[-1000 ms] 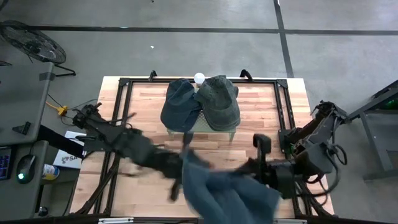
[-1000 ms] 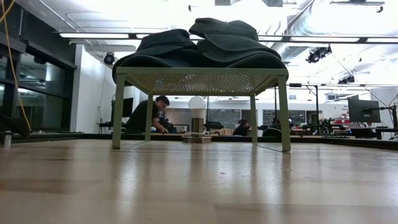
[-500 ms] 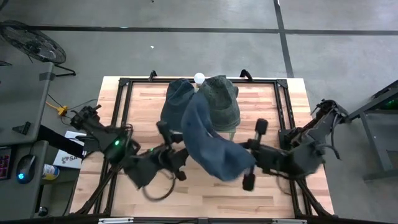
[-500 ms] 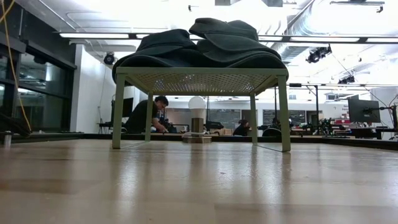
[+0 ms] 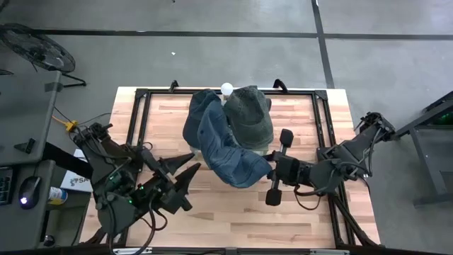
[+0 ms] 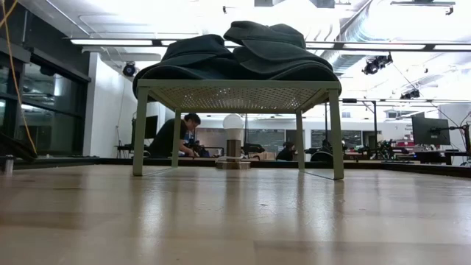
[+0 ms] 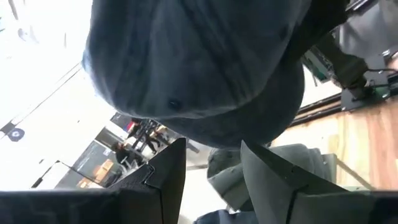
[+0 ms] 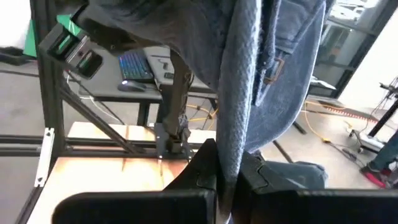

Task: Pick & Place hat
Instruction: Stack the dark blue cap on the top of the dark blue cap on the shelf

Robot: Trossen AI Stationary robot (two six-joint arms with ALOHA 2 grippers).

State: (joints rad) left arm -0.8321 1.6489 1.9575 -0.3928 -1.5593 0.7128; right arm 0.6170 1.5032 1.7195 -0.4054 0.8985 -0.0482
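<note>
A blue denim hat (image 5: pixel 230 152) is up in the air in front of a small green stand (image 5: pixel 263 149). My right gripper (image 5: pixel 269 170) is shut on the hat's right-hand edge. Two more hats lie on the stand: a blue one (image 5: pixel 202 113) and a grey-green one (image 5: pixel 253 113). In the low view both show dark on the stand's mesh top (image 6: pixel 235 92), and no gripper appears there. My left gripper (image 5: pixel 192 175) is open, to the left of the held hat and pointing at it. In the left wrist view the hat (image 7: pixel 193 62) hangs beyond its fingers. My right gripper pinches the denim hat's cloth edge (image 8: pixel 231 140) between its two fingers, coming level from the table's right. A strap with a buckle (image 8: pixel 273 68) hangs close by. The hat is lifted clear of the table, and its crown reaches left and toward the stand.
A black frame (image 5: pixel 141 106) runs around the wooden table top. A white ball lamp (image 5: pixel 226 88) stands at the far edge behind the stand. Bare wood (image 5: pixel 233 212) lies near the near edge. People sit in the room beyond (image 6: pixel 180 136).
My right gripper has carried the denim hat from the table's near edge toward the far edge, up to the stand. The hat now overlaps the stand's near side. My left gripper has drawn back toward the table's left and stands apart from the hat.
</note>
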